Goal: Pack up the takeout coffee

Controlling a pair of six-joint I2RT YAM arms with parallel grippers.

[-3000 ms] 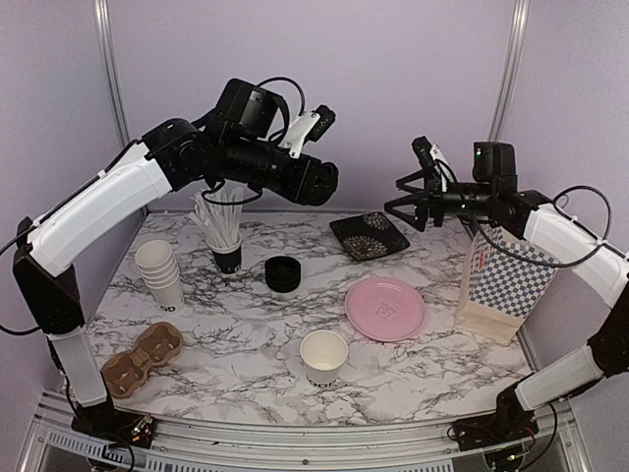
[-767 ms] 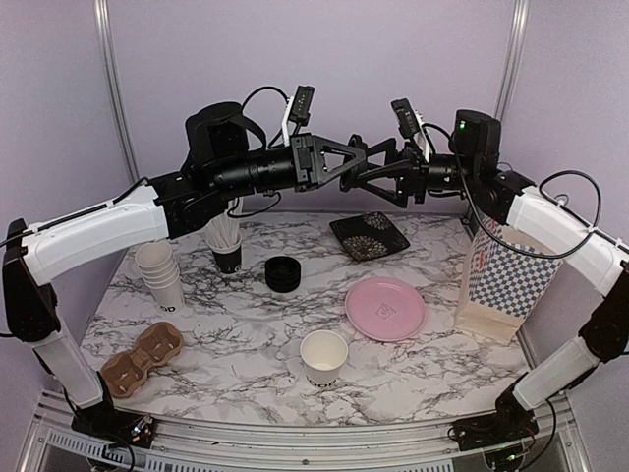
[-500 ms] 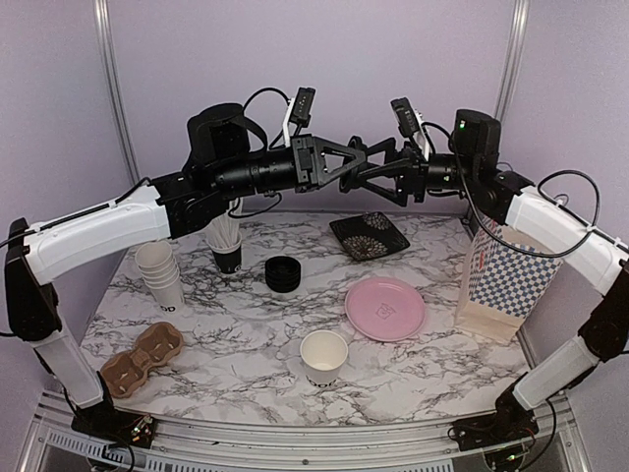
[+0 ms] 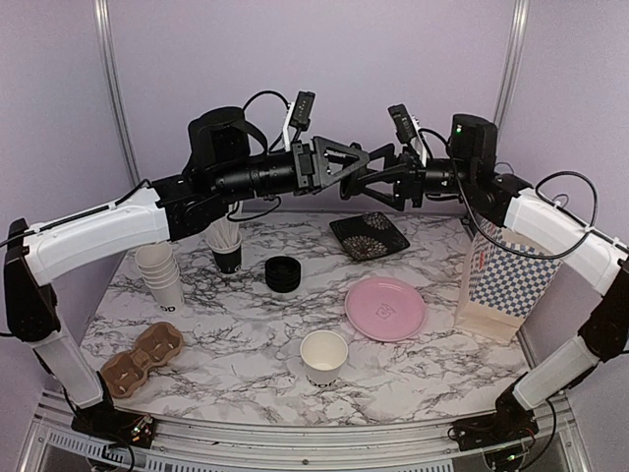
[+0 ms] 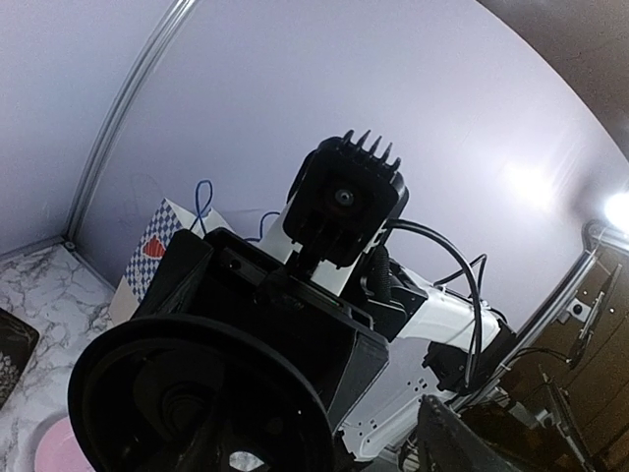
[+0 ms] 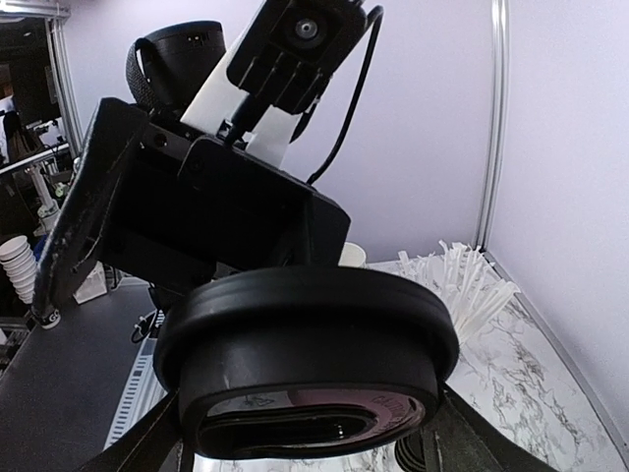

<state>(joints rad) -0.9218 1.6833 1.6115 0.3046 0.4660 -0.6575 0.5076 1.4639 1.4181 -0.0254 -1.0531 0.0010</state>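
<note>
Black plastic cup lid (image 6: 307, 359) hangs mid-air at a hand-off, well above the white paper cup (image 4: 323, 356). It sits between the right gripper's (image 4: 378, 185) fingers, seemingly clamped on its rim, though contact is hard to confirm. The left gripper (image 4: 356, 172) stands wide, its fingertips still around it. Next: lower the lid squarely onto that cup.

- Left arm (image 4: 98, 231): raised, stretched level toward centre. Left gripper (image 4: 356, 169) spread wide.
- Right arm (image 4: 560, 231): raised, reaching left. Right gripper (image 4: 378, 175) clamped across a black lid (image 6: 305, 344).
- Fingers of both grippers overlap in mid-air.
</note>
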